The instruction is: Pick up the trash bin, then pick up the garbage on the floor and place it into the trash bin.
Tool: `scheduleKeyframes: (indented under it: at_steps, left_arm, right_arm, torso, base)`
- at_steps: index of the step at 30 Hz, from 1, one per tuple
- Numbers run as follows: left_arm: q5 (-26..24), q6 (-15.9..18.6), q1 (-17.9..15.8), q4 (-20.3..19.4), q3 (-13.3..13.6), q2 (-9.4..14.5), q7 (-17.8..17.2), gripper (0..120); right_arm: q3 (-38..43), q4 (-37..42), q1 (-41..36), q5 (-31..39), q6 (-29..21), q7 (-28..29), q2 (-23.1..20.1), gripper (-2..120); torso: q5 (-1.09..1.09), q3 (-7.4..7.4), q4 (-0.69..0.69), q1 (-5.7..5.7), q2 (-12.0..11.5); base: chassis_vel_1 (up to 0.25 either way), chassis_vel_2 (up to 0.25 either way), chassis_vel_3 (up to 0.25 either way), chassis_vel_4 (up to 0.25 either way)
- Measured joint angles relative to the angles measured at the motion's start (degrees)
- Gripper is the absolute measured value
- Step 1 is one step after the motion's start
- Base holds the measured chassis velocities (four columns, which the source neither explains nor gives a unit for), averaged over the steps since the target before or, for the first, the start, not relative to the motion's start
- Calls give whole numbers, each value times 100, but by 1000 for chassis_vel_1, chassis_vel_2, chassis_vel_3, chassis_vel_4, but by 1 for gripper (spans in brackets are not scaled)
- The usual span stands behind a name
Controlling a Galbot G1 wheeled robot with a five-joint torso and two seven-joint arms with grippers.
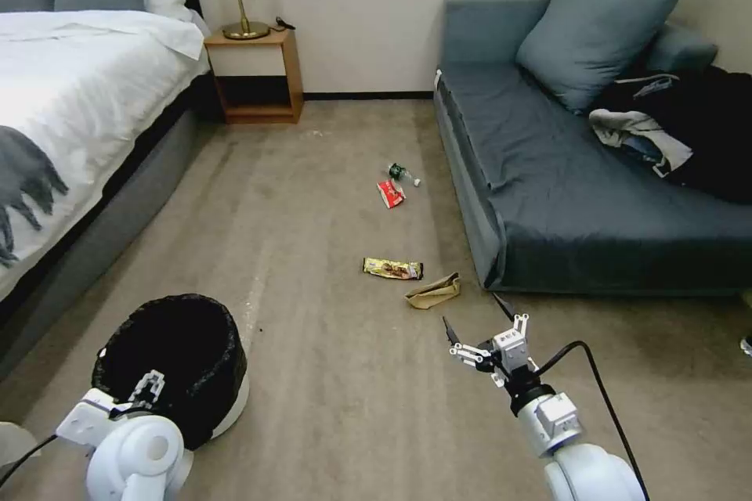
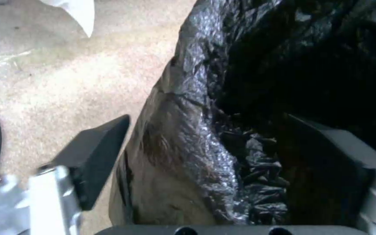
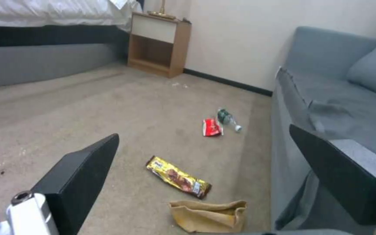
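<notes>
Left gripper (image 2: 205, 156) is straddling the trash bin (image 1: 176, 352) rim with jaws spread wide, one finger outside the black liner, one inside, not yet pinching. Nothing can be made out inside the dark bin. Right gripper (image 1: 479, 326) is hovering wide open and empty, with the crumpled brown paper bag (image 3: 208, 215) just ahead, the gold wrapper (image 3: 178, 177) beyond, and the red wrapper (image 3: 211, 127) and bottle (image 3: 228, 118) farther off.

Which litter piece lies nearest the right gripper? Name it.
The crumpled brown paper bag, closest to the open right gripper. The gold wrapper, red wrapper and bottle lie farther off.
</notes>
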Motion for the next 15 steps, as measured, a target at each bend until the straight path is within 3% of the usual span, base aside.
scheduleKeyframes:
  at_steps: [4, 6, 7, 9, 13, 15]
  left_arm:
    - [33, -13, -19, 105, 1, 16, 64, 70]
    - [39, -14, -19, 111, 1, 19, 71, 68]
    - [64, -19, -18, 127, 1, 30, 85, 60]
    - [80, -21, -17, 140, 2, 35, 91, 56]
    - [161, -31, 24, 154, 27, 60, 145, 36]
    - [196, -32, 30, 159, 34, 60, 159, 33]
  right_arm:
    - [-14, -9, -2, 1, 31, 39, 13, 100]
    - [-19, -12, -2, 1, 38, 44, 19, 100]
    - [-32, -25, 1, 0, 52, 62, 34, 100]
    - [-43, -35, 5, -2, 58, 73, 44, 100]
    - [-81, -88, 45, -48, 84, 144, 96, 100]
    - [-90, -100, 53, -55, 89, 170, 102, 100]
  torso:
    - [0, 0, 0, 0, 0]
    - [0, 0, 0, 0, 0]
    - [0, 0, 0, 0, 0]
    - [0, 0, 0, 0, 0]
    - [0, 0, 0, 0, 0]
    - [0, 0, 1, 0, 0]
  base:
    - [0, 0, 0, 0]
    - [0, 0, 0, 0]
    - [0, 0, 0, 0]
    - [0, 0, 0, 0]
    - [0, 0, 0, 0]
    - [0, 0, 0, 0]
